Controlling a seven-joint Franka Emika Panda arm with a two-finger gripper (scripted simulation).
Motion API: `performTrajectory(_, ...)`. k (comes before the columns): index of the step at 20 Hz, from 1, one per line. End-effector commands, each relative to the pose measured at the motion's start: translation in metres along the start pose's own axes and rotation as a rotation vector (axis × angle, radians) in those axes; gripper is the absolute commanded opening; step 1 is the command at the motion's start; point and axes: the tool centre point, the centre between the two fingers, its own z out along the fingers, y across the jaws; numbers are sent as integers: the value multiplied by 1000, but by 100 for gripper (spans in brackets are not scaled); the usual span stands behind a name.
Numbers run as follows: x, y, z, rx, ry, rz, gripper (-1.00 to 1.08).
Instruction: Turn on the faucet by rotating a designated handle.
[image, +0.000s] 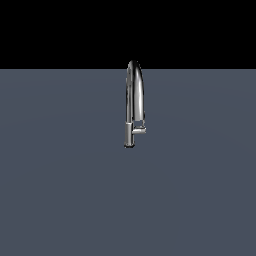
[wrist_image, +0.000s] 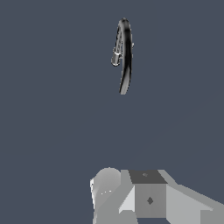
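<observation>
The faucet (image: 133, 102) is standing upright on the flat grey-blue counter (image: 60, 190), its narrow cylindrical base resting on the surface and its tall chrome spout arching high before curving back down close to the stem. In the exterior view it is sitting near the middle of the picture, with its arch reaching just above the line where the counter is meeting the black background. The handle (image: 139, 130) is sticking out sideways from the lower stem, toward the exterior view's right, just beneath the tip of the down-turned spout and a little above the base.

In the wrist view the faucet (wrist_image: 124, 57) is showing from above as a slim dark arc, and the handle (wrist_image: 116, 59) is appearing as a small bright stub at its side. The faucet is lying well apart from the claw (wrist_image: 148, 197), out ahead of it across bare counter (wrist_image: 48, 109), with nothing between them.

Only grey and white blocky parts of the claw are showing at the edge of the wrist view; its fingertips are not clearly showing, so I cannot tell whether it is wide or narrow. It is touching neither the faucet nor the handle. The arm is not appearing in the exterior view.
</observation>
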Motion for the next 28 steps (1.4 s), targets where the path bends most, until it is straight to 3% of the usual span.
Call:
performTrajectory(1, 0, 0, 0, 0, 0, 0, -100)
performTrajectory(14, 23, -1, 3, 50, -53, 49, -100)
performTrajectory(28, 94, 4, 22, 211, -224, 204, -100)
